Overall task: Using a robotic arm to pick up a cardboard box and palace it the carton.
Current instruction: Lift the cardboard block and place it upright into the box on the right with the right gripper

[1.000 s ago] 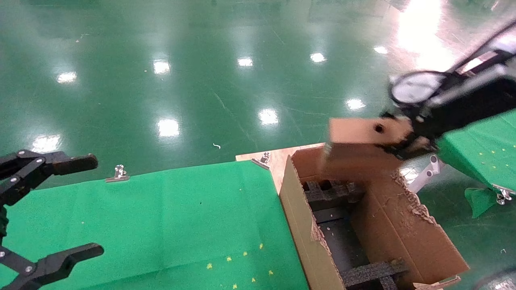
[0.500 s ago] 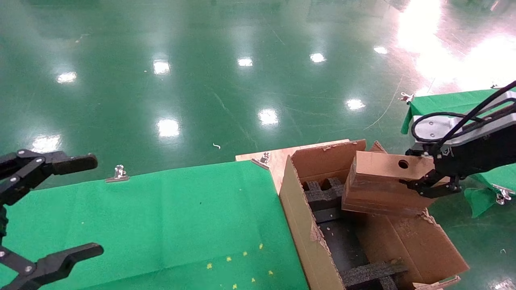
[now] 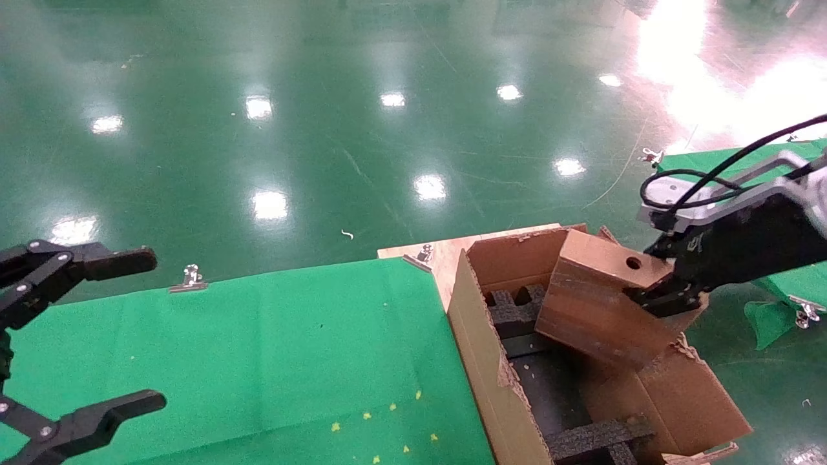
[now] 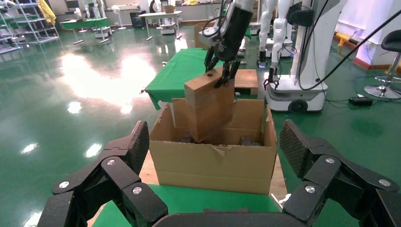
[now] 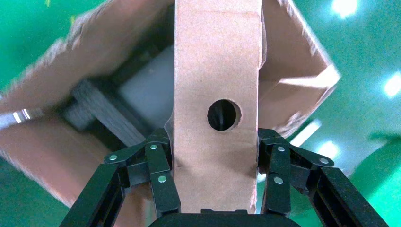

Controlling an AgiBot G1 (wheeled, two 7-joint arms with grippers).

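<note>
My right arm (image 3: 743, 239) reaches in from the right. Its gripper (image 3: 665, 294) is shut on the small cardboard box (image 3: 594, 303), near the end with the round hole. The box is tilted, its lower end dipping into the open carton (image 3: 484, 361), above the black foam dividers (image 3: 517, 310). In the right wrist view the fingers (image 5: 158, 172) clamp both sides of the box (image 5: 215, 71), with the carton (image 5: 293, 56) below. The left wrist view shows the box (image 4: 210, 106) entering the carton (image 4: 213, 165). My left gripper (image 3: 152, 329) is open and empty at the far left.
The carton stands at the right end of a table covered in green cloth (image 3: 258, 349), on a wooden board (image 3: 446, 255). Metal clips (image 3: 190, 278) hold the cloth. A second green-covered table (image 3: 795, 278) is at the right. Other robots (image 4: 302, 52) stand beyond the carton.
My right gripper has carried the box from above the carton's far edge down and toward me, tilting its lower end into the carton's opening. The left arm has not moved.
</note>
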